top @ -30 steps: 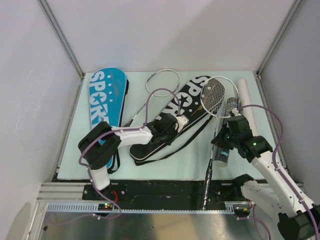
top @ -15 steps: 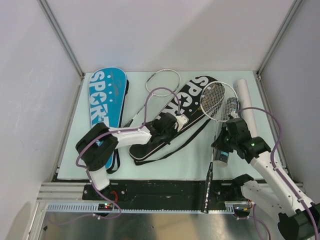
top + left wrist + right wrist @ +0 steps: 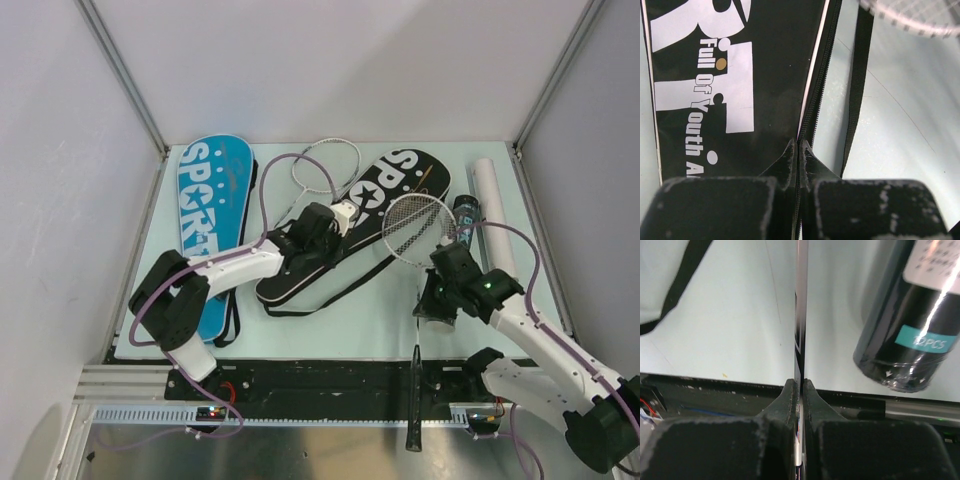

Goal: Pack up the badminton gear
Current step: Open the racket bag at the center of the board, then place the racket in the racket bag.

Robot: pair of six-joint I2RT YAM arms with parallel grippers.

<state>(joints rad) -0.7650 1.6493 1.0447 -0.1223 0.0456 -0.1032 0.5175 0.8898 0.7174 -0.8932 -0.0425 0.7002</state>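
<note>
The black "SPORT" bag [image 3: 345, 240] lies mid-table. My left gripper [image 3: 333, 222] is shut on its zipper edge; in the left wrist view the jaws [image 3: 798, 143] pinch the zipper line [image 3: 812, 110]. My right gripper [image 3: 432, 292] is shut on the thin shaft [image 3: 800, 315] of a white-framed racket. The racket's head [image 3: 418, 228] lies by the bag's right edge and its black handle [image 3: 414, 400] hangs past the near edge. A black shuttle tube [image 3: 457, 235] lies just right of this gripper and shows in the right wrist view [image 3: 912, 325].
A blue "SPORT" bag [image 3: 205, 210] lies at the left. A second racket [image 3: 326, 165] lies behind the black bag. A white tube [image 3: 496, 215] lies along the right edge. The bag's black strap [image 3: 857, 85] trails on the mat. Walls enclose the mat.
My left gripper has moved up, dragging the black bag's edge with it. My right gripper has moved left and nearer with the racket, whose head has shifted left toward the bag.
</note>
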